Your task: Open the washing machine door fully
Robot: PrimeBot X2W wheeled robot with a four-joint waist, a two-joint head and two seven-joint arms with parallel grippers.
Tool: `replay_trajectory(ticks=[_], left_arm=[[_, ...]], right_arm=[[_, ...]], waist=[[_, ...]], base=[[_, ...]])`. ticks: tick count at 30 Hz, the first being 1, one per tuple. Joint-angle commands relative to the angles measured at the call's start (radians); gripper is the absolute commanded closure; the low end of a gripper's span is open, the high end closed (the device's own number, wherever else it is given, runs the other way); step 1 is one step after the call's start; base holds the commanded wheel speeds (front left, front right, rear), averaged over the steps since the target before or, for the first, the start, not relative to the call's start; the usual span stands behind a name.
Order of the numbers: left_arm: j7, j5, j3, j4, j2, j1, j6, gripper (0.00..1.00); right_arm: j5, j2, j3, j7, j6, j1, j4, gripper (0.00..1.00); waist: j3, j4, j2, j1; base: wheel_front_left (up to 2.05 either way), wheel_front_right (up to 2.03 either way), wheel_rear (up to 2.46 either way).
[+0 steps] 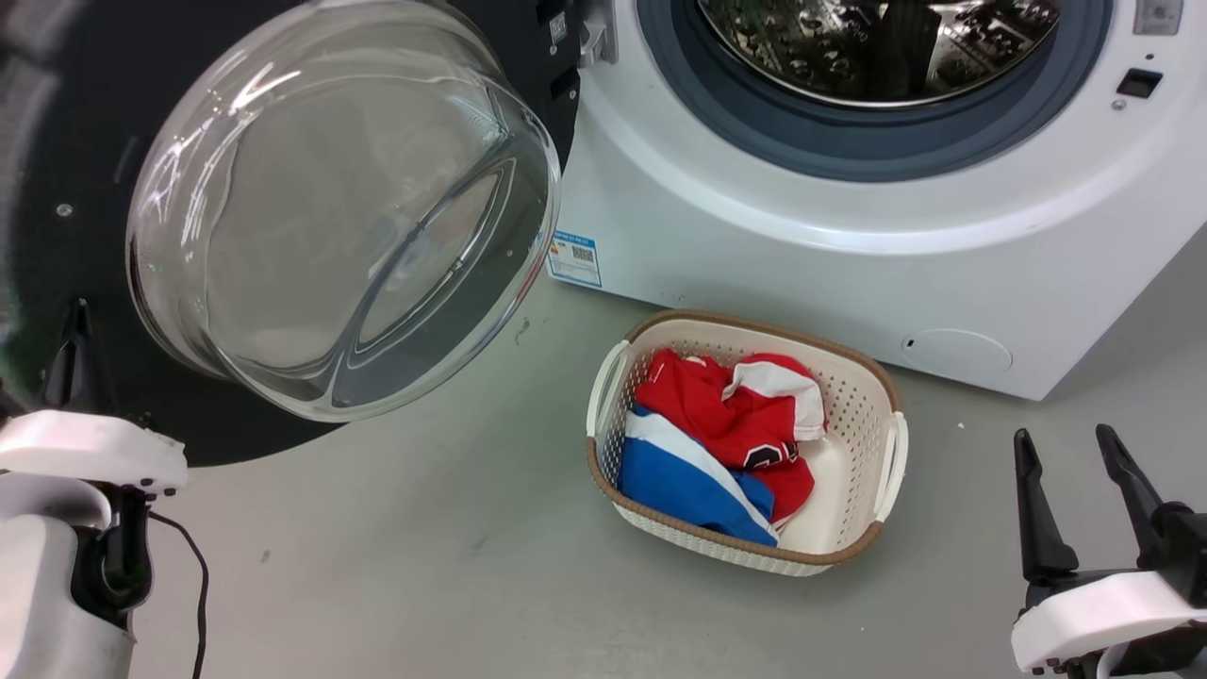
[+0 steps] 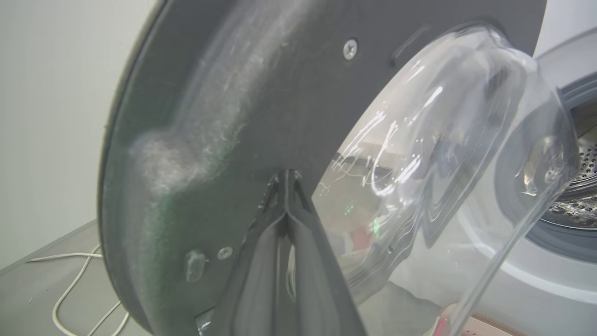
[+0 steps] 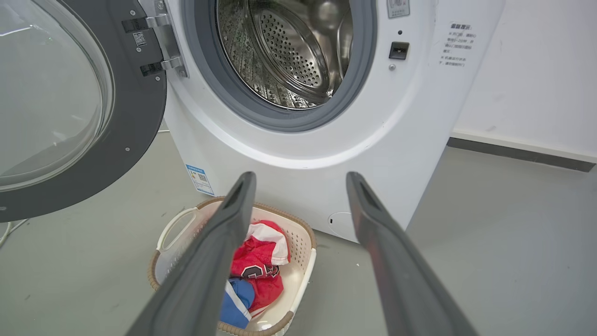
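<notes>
One round door, the washing machine door [image 1: 311, 217], hangs swung out to the left of the white washing machine [image 1: 801, 255]. It stands upright on its hinge [image 1: 594, 38] at the left side of the drum opening [image 1: 877, 47]. Being round, it has no long axis to speak of. Its inner face is turned toward the near side, and the clear glass bowl bulges out toward the near right. The drum opening, ringed in grey rubber [image 1: 849, 141], lies uncovered at the far right.

In the left wrist view, the left tool [image 2: 285, 179] is drawn narrow, its two fingers pressed together with nothing seen between them. The tips are at the door's dark inner ring, just beside the edge of the glass bowl. Whether they press on the ring I cannot tell. The right tool [image 1: 1066, 438] sits at the near right with its fingers spread wide and holding nothing, well apart from the door.

A cream basket [image 1: 891, 443] stands on the grey floor [image 1: 424, 566] just in front of the machine, to the right of the door's lower edge and apart from it. It holds crumpled red, white and blue clothes [image 1: 735, 424]. A white cable [image 2: 70, 289] lies on the floor beyond the door, by the wall.
</notes>
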Motion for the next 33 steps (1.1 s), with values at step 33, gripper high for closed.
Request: replay_trajectory(ticks=[33], left_arm=[[0.089, 0.202, -0.171, -0.447, -0.128, 0.445, 0.103, 0.89]], right_arm=[[0.025, 0.04, 0.048, -0.031, 0.0, 0.097, 0.066, 0.0]], waist=[[-0.246, -0.104, 0.0, 0.0]], base=[[0.0, 0.0, 0.0]])
